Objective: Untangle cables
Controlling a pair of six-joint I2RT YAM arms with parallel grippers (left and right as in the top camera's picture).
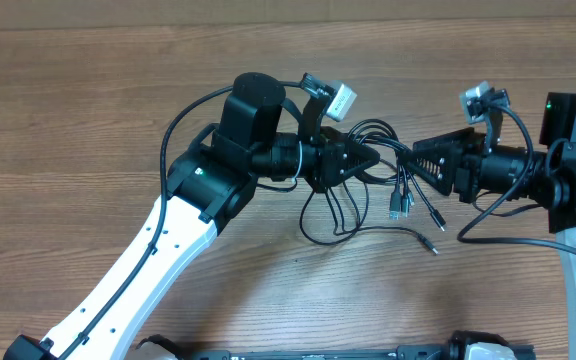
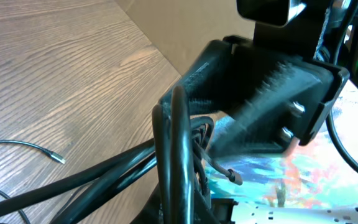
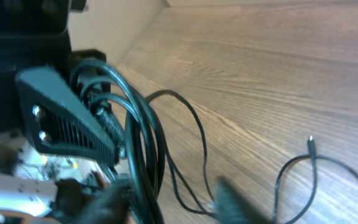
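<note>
The cables (image 1: 340, 212) are thin black cords bunched between my two grippers, with loops and small plugs (image 1: 398, 205) trailing onto the wooden table (image 1: 88, 90). My left gripper (image 1: 368, 160) points right and is shut on the bundle. In the left wrist view the cables (image 2: 179, 149) rise straight up from its jaws. My right gripper (image 1: 420, 160) faces it, a short way off. In the right wrist view its blurred fingers (image 3: 235, 202) stand apart, so the right gripper (image 3: 166, 202) is open, and the cables (image 3: 143, 162) run down between them, close to the left finger.
One long cord ends in a plug (image 1: 434, 248) lying apart on the table in front of the bundle. The arms' own thicker wires (image 1: 183, 115) arc over the left arm. The left gripper's ribbed finger (image 3: 67, 127) fills the left of the right wrist view.
</note>
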